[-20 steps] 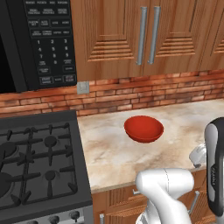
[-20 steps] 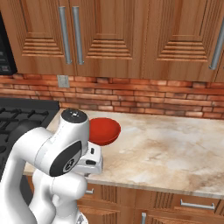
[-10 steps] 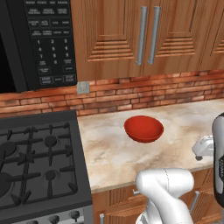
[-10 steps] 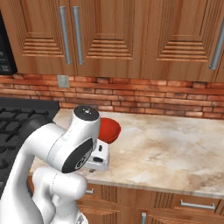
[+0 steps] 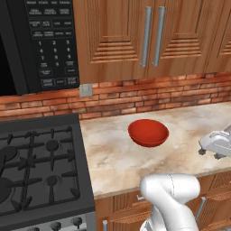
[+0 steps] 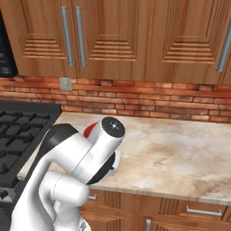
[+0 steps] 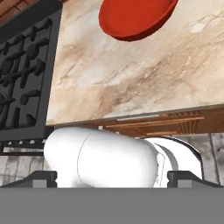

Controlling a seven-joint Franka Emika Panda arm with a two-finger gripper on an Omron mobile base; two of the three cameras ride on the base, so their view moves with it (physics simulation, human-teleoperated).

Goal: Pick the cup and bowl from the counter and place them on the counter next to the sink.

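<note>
glossy red bowl [image 5: 148, 132], marbled stone counter [image 5: 117, 158], wooden cabinets [image 5: 113, 38]

arm: swung further right | hand [image 5: 219, 143]: higher, over counter [image 5: 117, 158] edge

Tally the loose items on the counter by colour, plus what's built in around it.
Red: 1, the bowl on the counter
Green: 0 in view
Black: 2, stove and microwave
Grey: 1, wall outlet
Total: 4
</note>
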